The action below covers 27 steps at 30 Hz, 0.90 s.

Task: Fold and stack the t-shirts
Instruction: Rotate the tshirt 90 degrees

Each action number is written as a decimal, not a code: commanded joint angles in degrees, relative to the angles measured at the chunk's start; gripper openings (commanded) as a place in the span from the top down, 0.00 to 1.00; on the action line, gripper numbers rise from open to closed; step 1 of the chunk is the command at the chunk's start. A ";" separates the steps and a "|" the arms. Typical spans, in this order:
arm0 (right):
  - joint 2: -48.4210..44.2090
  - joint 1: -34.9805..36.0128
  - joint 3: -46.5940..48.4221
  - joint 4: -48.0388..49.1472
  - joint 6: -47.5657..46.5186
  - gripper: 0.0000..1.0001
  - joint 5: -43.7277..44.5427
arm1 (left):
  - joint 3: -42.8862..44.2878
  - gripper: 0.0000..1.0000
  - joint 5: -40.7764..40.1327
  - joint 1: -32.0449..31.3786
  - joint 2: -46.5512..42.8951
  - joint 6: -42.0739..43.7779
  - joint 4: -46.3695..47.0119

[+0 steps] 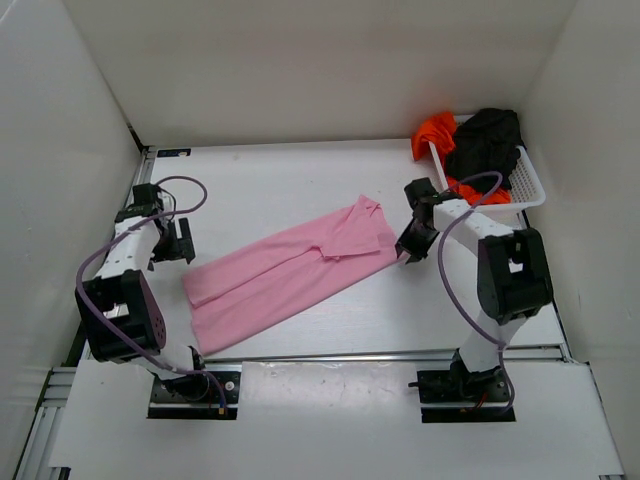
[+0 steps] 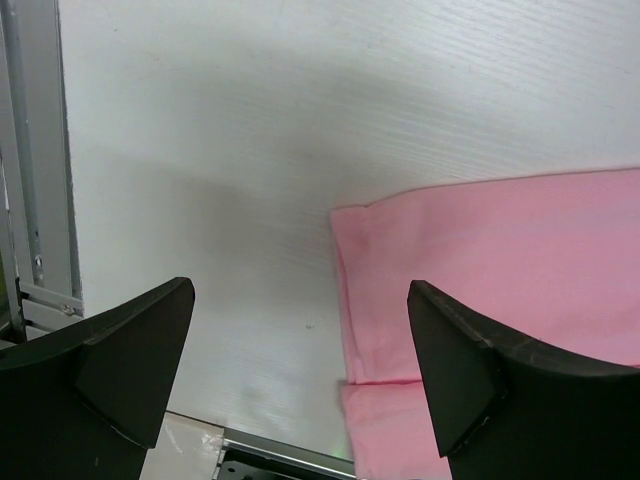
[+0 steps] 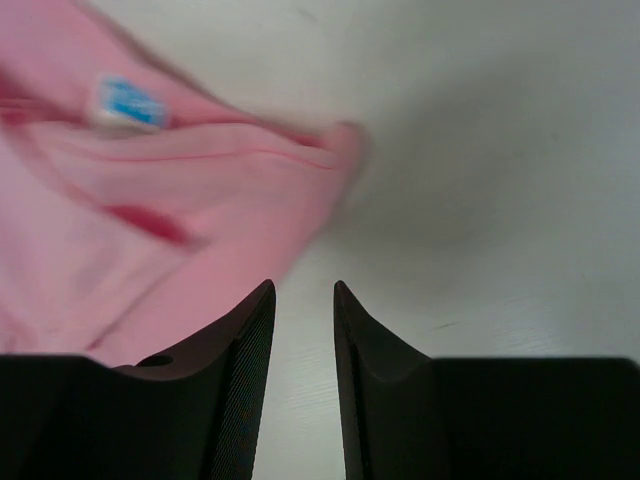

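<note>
Left hand [image 1: 181, 243] is spread wide, with nothing between its fingers [image 2: 130, 350]. In the left wrist view, bare white worktop [image 1: 290, 175] fills the left part of the gap, and pink cloth shows in the right part. The light pink t-shirt [image 1: 290, 272] lies flat on that worktop, folded into a long band, and runs on a slant from the left hand across to the right hand [image 1: 408, 246]. Its near corner [image 2: 345, 215] sits just ahead of the left hand, towards that hand's right finger. A folded edge runs under that finger's tip, and the hand is not touching the cloth.

At the other end, the right hand is at the collar end of the pink shirt. Its jaws are narrow, just a slim gap, and only bare worktop shows through it. The right wrist view has the pink fabric [image 3: 150, 230] ahead and to the left of the fingertips. A small blue label [image 3: 130, 103] shows at the neckline, blurred. The cloth reaches the left fingertip [image 3: 255, 320] in that view, but I cannot tell whether the two touch.

Beyond the right hand and off to its right, the white mesh basket [image 1: 531, 186] stands in the far corner. The black t-shirt [image 1: 487, 140] is heaped in it, with the orange-red t-shirt [image 1: 436, 130] spilling over its far-left rim.
</note>
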 commanded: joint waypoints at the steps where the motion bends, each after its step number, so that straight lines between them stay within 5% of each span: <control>1: 3.23 -0.78 -2.39 4.15 5.36 0.65 -3.44 | 1.41 0.01 1.99 2.05 -1.60 -0.03 -0.83; 13: 17.90 -3.50 8.13 5.47 10.90 0.68 -6.70 | -8.16 0.01 2.52 4.78 -8.01 -0.03 -0.83; 18: 31.93 -1.58 34.82 -2.95 9.41 0.71 -3.81 | -8.70 0.01 2.52 4.78 -8.72 -0.03 -0.83; 23: 45.66 -0.25 65.66 0.52 9.41 0.71 -1.43 | -6.24 0.01 5.23 4.78 -5.21 -0.03 -2.06; 27: 47.88 -0.25 66.25 16.86 11.60 0.68 -2.31 | -4.74 0.01 10.24 4.78 -1.87 -0.03 -3.29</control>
